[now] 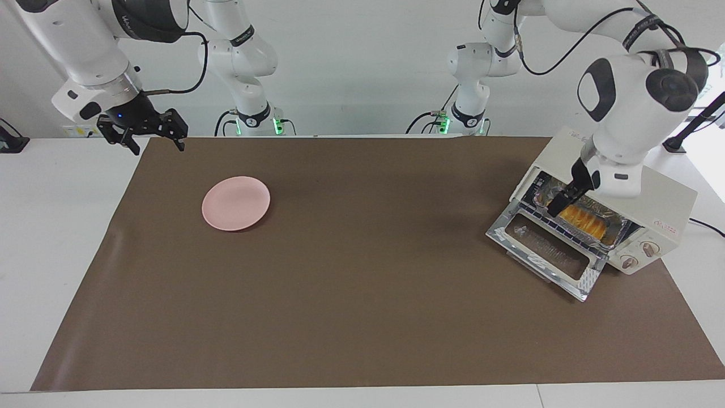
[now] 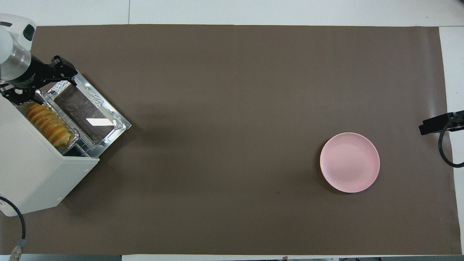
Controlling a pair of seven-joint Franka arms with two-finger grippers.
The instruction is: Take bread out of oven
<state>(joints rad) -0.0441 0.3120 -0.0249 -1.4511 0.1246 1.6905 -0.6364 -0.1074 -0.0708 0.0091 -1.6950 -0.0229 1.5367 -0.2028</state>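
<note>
The cream-white oven (image 1: 671, 207) (image 2: 32, 174) stands at the left arm's end of the table, its glass door (image 1: 544, 252) (image 2: 92, 116) dropped open. Inside it, the yellow-orange ridged bread (image 1: 586, 222) (image 2: 49, 123) lies in a silver foil tray (image 1: 620, 231) (image 2: 73, 139) on the rack. My left gripper (image 1: 566, 195) (image 2: 43, 87) is in the air above the oven's open door, open; whether its fingers touch the bread I cannot tell. My right gripper (image 1: 150, 133) (image 2: 433, 125) waits open in the air over the mat's edge at the right arm's end.
A round pink plate (image 1: 236, 203) (image 2: 349, 162) lies on the brown mat (image 1: 362, 294) (image 2: 224, 108) toward the right arm's end. The oven's two knobs (image 1: 640, 255) face away from the robots. A black cable (image 2: 18, 224) trails by the oven.
</note>
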